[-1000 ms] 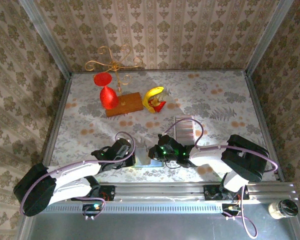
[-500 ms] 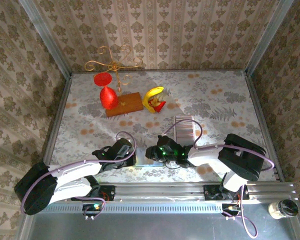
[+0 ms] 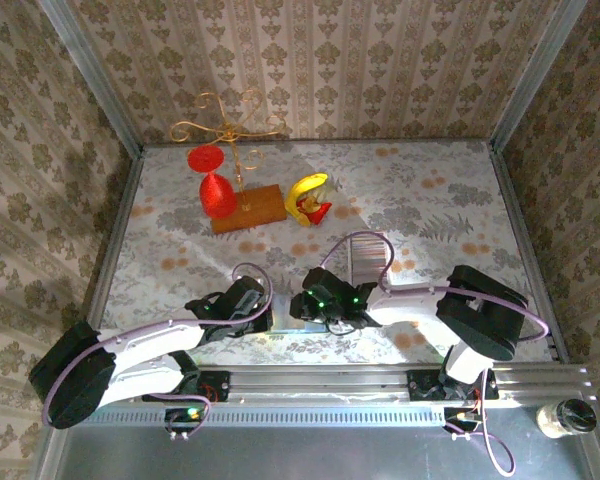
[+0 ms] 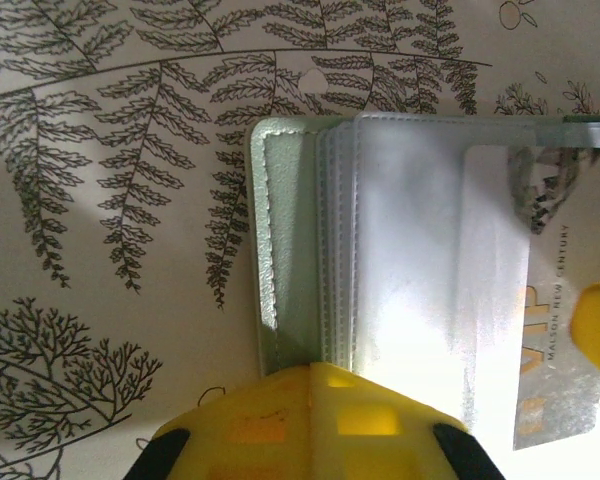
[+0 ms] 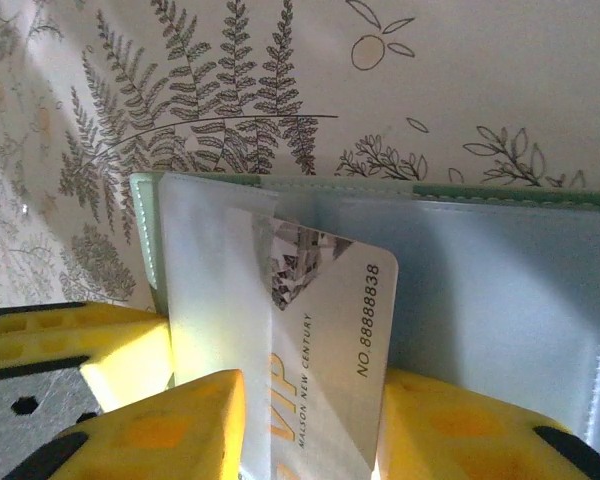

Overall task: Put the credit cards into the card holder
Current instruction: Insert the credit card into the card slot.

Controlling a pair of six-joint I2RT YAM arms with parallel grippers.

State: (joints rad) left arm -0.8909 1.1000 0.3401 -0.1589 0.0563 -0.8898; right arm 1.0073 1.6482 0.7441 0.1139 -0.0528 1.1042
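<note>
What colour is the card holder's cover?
Pale sage-green card holder, clearest in left wrist view.

From above, the two wrists cover nearly all of the small sage-green folding wallet (image 3: 283, 318). In the left wrist view the left claw (image 4: 310, 400) hides its near edge and the silvery VIP card (image 4: 555, 330) runs off right. Whether the right claw (image 5: 305, 430) pinches that card's cut-off lower end is unclear.

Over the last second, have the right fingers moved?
Yes. The right fingers have opened partway; the card strip stayed put.
</note>
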